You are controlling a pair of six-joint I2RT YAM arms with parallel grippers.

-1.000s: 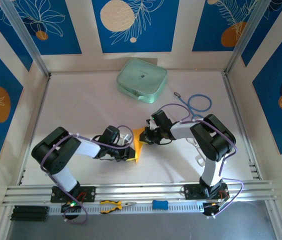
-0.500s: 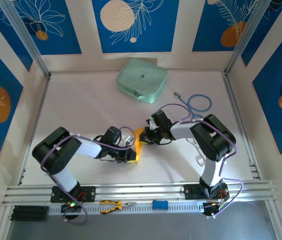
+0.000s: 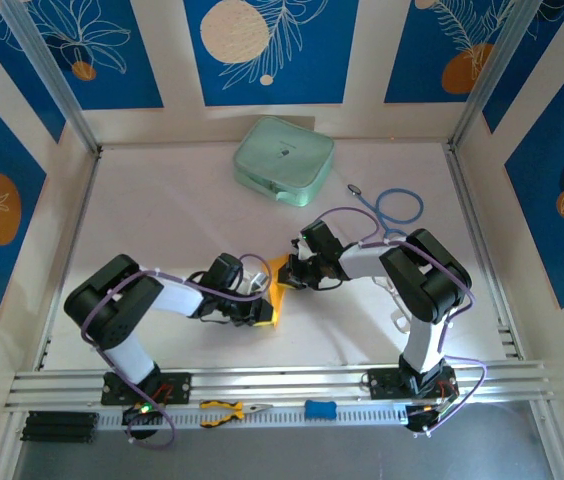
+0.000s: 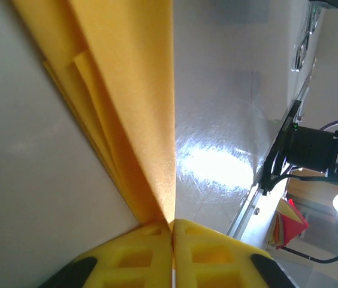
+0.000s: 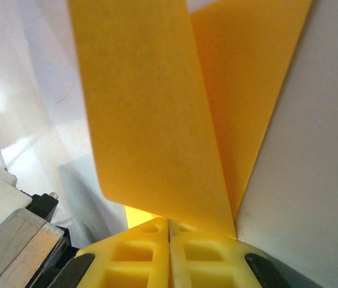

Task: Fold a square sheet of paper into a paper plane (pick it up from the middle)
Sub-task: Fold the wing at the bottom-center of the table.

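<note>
Pinching fold | left end effector (image 4: 172, 227) is gripping the folded sheet of paper (image 3: 278, 292) at its near end | right end effector (image 5: 169, 221) is clamping its far end | paper is spanning between them over the counter (image 3: 152, 210) | judging: pulling evenly, with layers aligned, is mattering most

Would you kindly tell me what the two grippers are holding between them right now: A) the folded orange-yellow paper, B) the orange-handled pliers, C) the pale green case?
A: the folded orange-yellow paper stretches between the arms, and each wrist view shows it pinched at the closed yellow tips of the left gripper and the right gripper.
</note>
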